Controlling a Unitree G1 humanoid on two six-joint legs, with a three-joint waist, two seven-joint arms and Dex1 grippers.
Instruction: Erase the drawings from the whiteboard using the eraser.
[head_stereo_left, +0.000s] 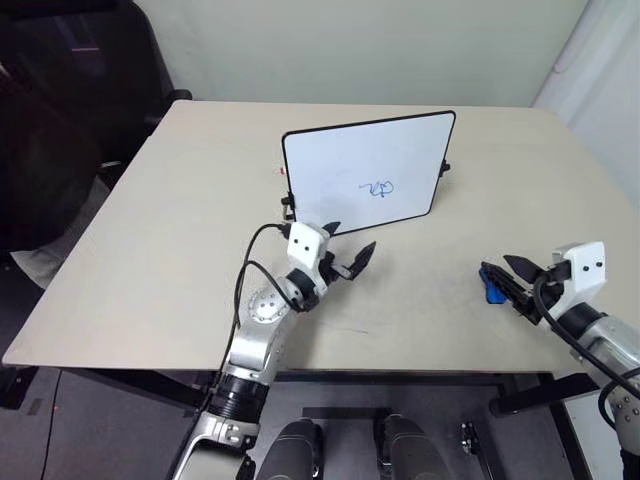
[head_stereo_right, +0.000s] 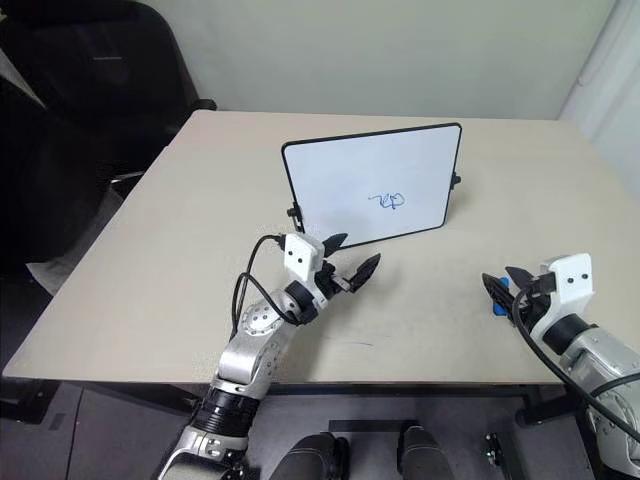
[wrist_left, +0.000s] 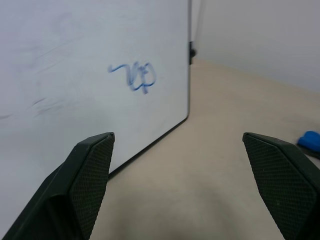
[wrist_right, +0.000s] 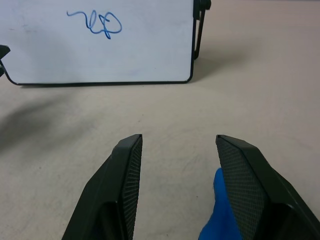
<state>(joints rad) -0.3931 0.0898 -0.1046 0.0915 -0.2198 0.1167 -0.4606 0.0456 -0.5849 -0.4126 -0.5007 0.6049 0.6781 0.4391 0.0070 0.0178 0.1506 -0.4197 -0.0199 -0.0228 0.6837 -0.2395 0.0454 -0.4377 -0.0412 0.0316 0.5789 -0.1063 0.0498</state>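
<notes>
My right gripper (head_stereo_left: 503, 276) is raised well above the table (head_stereo_left: 150, 250) at about four o'clock, its two black fingers (wrist_right: 125, 185) parted partway with the one eraser (wrist_right: 218, 210), a small bright blue block, lying against the inner face of one finger; I cannot tell whether it is truly clamped. My left gripper (head_stereo_left: 345, 250) sits near six o'clock of the board, its two fingers spread wide and holding nothing, tips just short of the lower frame. Outward from both, at twelve o'clock, one whiteboard (head_stereo_left: 340, 160) stands tilted on small black feet, white with a thin black frame and rounded corners. It carries one set of drawings (head_stereo_left: 378, 187): a small blue looping scribble toward its lower right.
</notes>
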